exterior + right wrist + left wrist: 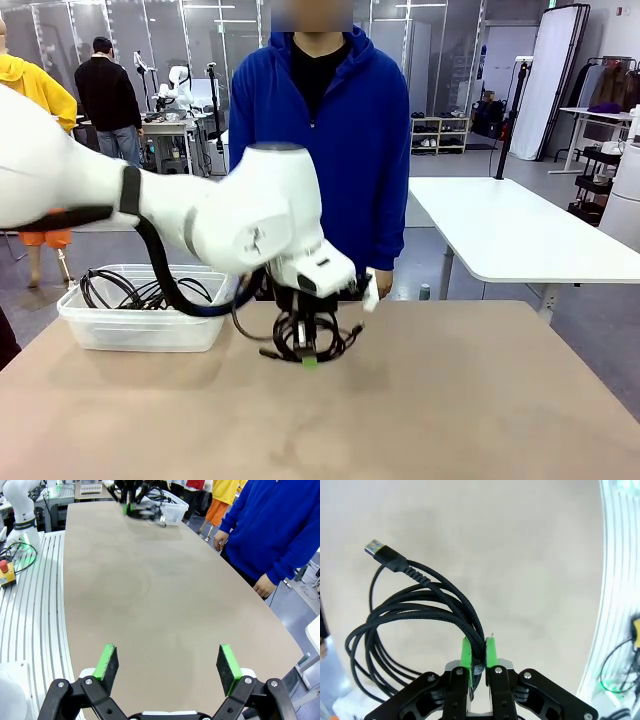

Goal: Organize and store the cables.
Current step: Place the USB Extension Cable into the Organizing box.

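My left gripper (309,357) hangs well above the middle of the table, shut on a coiled black braided cable (305,335). From the left wrist, the green pads (465,652) pinch several strands of that cable (410,610), whose loops hang to the left and end in a USB plug (376,547). More black cables (140,290) lie in the clear plastic bin (140,330) at the table's left. My right gripper (169,662) is open over bare table, far from the bin (172,510) and from the left gripper (129,502).
A person in a blue hoodie (320,130) stands at the far edge of the table, hands down by the sides; one hand (264,586) hangs near the edge. A ribbed metal rail (30,605) runs along the table's robot side.
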Motion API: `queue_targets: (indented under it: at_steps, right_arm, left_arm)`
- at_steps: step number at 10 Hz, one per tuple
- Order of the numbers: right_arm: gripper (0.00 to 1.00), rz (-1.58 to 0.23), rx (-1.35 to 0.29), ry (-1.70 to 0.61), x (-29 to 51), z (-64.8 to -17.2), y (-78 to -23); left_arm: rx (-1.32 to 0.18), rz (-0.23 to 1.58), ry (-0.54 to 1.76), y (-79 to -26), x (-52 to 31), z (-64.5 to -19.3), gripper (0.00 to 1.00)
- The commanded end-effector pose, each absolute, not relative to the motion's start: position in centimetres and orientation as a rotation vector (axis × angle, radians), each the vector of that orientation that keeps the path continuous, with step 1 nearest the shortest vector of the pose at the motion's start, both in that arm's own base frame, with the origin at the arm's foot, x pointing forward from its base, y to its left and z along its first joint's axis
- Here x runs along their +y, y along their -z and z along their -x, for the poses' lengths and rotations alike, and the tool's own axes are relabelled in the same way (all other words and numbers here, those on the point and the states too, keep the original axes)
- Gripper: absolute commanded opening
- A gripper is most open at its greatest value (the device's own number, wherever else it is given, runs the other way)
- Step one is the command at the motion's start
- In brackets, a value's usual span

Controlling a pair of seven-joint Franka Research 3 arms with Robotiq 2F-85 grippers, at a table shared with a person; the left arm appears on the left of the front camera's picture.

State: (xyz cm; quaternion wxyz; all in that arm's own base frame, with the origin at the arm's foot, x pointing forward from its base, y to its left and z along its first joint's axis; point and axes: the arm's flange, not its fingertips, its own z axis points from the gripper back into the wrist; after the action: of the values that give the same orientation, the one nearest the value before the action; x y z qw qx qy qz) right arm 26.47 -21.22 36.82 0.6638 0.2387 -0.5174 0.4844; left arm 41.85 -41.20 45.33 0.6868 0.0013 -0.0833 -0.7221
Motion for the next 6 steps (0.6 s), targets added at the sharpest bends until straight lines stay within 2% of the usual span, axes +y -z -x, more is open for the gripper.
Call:
queue_targets:
  at_steps: [1, 6]
  right_arm:
    - [1.00, -0.549, -1.179, -1.073, -21.20, -26.70, -37.19]
    - [1.00, -0.549, -1.179, -1.073, -21.20, -26.70, -37.19]
  left_arm:
    - [-0.200, -0.016, 1.646, -47.08, -39.75, -40.87, 0.00]
    - [-0.212, -0.025, 1.627, -47.74, -40.66, -41.25, 0.00]
